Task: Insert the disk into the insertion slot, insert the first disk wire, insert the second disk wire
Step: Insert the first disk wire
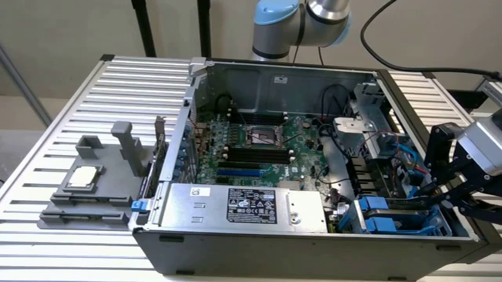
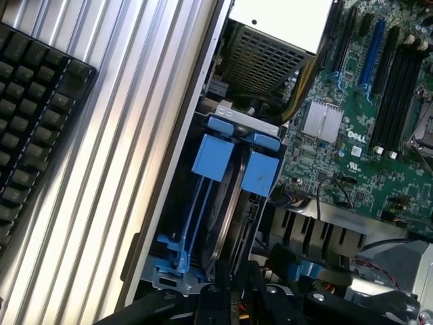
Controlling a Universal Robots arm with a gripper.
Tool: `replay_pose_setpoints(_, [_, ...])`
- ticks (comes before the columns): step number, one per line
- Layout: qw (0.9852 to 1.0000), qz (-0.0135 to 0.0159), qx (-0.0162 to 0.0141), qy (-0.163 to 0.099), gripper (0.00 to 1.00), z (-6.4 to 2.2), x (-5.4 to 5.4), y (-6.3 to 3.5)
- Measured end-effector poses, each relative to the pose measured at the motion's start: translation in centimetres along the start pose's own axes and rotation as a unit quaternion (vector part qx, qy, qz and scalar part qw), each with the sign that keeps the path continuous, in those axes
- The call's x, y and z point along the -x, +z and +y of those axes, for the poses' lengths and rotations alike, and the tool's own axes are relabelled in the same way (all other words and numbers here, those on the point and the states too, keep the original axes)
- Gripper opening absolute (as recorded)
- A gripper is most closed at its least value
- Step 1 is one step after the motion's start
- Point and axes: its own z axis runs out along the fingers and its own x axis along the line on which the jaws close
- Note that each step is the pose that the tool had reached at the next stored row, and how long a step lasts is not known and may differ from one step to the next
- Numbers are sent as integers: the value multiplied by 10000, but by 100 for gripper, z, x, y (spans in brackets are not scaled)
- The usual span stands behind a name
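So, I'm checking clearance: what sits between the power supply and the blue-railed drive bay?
A loose bundle of wires fills the gap between the power supply and the drive bay, visible in the exterior view.

— What do we see of our arm behind the computer case (image 1: 314,249)?
— Two silver-grey round joints (image 1: 325,20), one with a light blue cap (image 1: 274,10). A black cable (image 1: 375,41) curves beside them.
— And at the case's side, on the exterior view's right?
— Our gripper (image 1: 439,198) is black, made of angular linked bars, under a pale grey wrist block (image 1: 482,144). On the wrist view we find that same black metal (image 2: 233,301), slightly glossy.
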Motion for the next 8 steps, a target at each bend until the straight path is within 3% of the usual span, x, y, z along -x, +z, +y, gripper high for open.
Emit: replay_pose_setpoints(8, [10000,0,0,0,16,-3,12,2])
